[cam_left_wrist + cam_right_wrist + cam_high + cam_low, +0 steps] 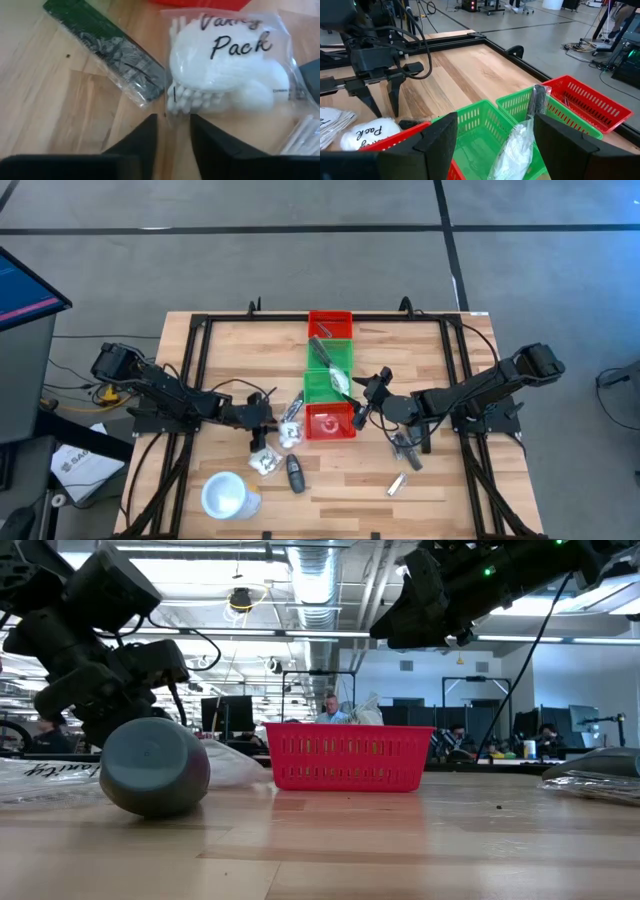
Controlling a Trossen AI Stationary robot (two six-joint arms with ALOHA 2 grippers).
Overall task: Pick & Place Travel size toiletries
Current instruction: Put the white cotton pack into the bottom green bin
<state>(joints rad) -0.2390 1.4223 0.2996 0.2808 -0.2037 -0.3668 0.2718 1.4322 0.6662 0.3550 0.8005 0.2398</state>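
From the high view, the left gripper (262, 430) is low over a cluster of clear packets (284, 434) just left of the near red bin (330, 423), while the right gripper (366, 402) hovers by the bins' right edge, above the green bin (329, 376) that already has a packet in it.

Low view doesn't add much: a grey bottle (152, 766) on its side up close, red bin behind it, arms overhead.

Left wrist view is the good one. The fingers (134, 145) are narrowed to a slim gap, right at the edge of the "Vanity Pack" bag (225, 65) of white cotton bits, with a wrapped black comb (107, 50) just beside it. Nothing pinched yet as far as I can tell. I'd say nudge forward so the bag's edge sits between the fingers before closing, and stay off the comb wrapper.

Right wrist view: jaws spread wide, empty, over the green bins.
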